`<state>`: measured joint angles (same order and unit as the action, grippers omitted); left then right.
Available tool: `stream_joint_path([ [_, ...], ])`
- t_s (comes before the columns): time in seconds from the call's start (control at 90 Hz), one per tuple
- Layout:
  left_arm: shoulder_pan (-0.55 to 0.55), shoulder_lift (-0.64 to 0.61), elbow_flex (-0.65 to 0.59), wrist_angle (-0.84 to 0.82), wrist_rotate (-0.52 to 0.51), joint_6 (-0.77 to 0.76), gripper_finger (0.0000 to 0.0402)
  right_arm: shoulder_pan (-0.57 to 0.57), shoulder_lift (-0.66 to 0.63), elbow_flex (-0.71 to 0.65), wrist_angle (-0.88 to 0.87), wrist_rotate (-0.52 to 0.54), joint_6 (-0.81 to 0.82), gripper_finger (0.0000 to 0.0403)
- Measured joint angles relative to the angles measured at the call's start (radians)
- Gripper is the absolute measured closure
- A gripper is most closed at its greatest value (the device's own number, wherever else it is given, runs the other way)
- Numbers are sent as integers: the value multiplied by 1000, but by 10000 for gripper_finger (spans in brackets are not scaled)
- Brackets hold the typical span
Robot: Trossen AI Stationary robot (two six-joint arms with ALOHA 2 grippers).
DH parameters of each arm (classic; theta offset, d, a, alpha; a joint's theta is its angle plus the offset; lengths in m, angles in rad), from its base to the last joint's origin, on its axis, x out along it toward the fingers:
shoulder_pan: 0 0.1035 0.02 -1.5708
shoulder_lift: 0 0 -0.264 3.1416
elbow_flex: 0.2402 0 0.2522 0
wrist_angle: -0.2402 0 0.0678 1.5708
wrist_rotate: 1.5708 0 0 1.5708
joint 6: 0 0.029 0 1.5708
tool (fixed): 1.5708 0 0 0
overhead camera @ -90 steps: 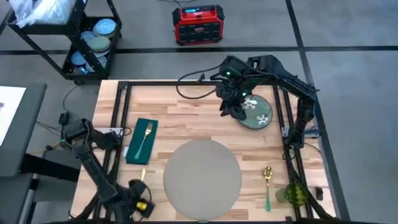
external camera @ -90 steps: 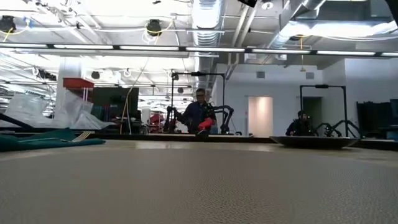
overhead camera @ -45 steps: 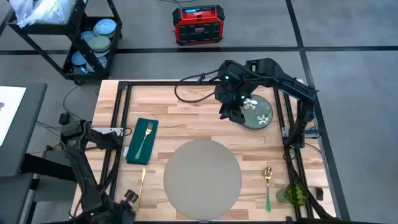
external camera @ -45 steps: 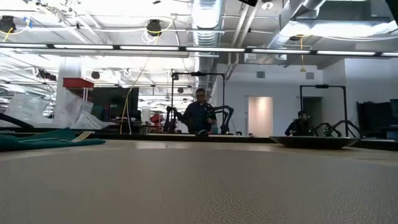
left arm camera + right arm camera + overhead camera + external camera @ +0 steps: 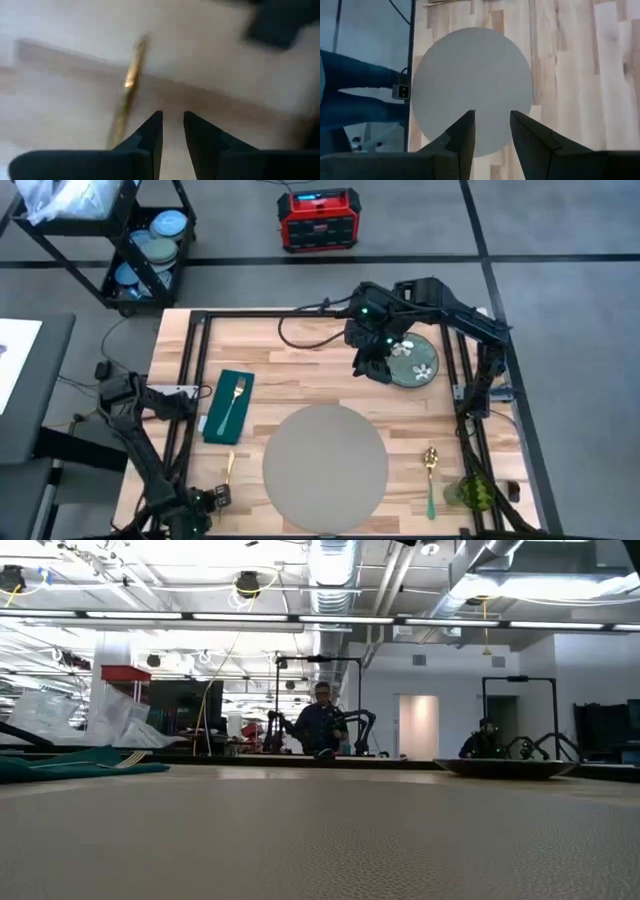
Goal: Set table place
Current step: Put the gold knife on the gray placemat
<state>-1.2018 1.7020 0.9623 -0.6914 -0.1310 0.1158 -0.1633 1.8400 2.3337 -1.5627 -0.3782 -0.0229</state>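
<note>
Wood table (image 5: 300,360): light planks; it holds everything I work with.
Grey place (image 5: 325,460): big round mat, flat at the near middle of the table, nothing on it yet.
Flowered plate (image 5: 412,360): sits at the far right of the table, well apart from the mat.
Right gripper (image 5: 372,365): hangs at the plate's left edge; fingers a little apart, holding nothing.
Left gripper (image 5: 208,502): low at the near left corner, just beside the gold knife (image 5: 227,470); fingers nearly shut, holding nothing.
Step now: I think I am setting the gold knife straight with my left gripper, while the right one waits by the plate, which has to go on the mat.
Next move: I must go on adjusting the gold knife beside the mat with my left gripper.
Green napkin (image 5: 227,406): left of the mat, with a gold fork (image 5: 233,402) on it.
Gold spoon (image 5: 430,480): right of the mat, with a green glass (image 5: 474,492) near it.
In the way: nothing I can see between plate and mat.
</note>
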Motion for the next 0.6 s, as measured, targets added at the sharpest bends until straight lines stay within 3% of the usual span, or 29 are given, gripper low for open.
stream_joint_path([
  [0.356, 32, -7, 100, 4, -28, 138, 338, 39, 0, 0, 0, 16, -1, 290],
  [0.6, 35, -8, 77, 112, -29, 222, 338, 39, 0, 0, -4, 16, -3, 290],
])
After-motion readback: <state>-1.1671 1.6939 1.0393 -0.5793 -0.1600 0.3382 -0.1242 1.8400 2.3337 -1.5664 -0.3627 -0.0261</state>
